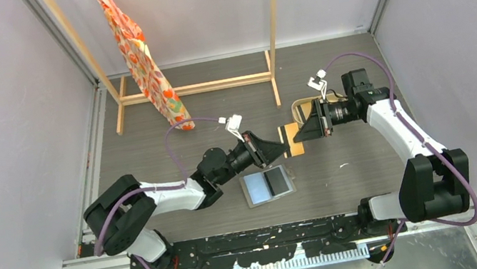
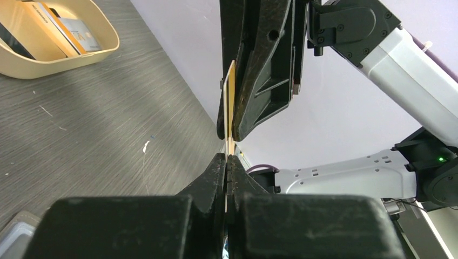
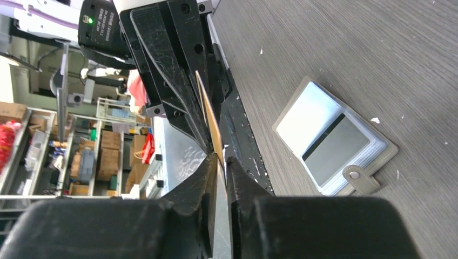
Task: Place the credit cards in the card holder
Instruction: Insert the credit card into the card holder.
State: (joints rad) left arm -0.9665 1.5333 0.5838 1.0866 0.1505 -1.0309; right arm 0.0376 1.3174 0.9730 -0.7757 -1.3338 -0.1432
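Currently my left claw (image 2: 227,164) and right claw (image 3: 219,162) both clamp one card (image 1: 293,146), likely a handoff to realign it for the holder (image 1: 269,185).

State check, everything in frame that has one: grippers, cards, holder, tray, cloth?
left gripper: shut on one edge of the credit card.
right gripper: shut on the same card's opposite edge.
credit card: off the table, pinched by both grippers.
card holder: open flat, striped card in one pocket.
tray: upright, spare cards inside.
cloth: hanging on wooden rack.
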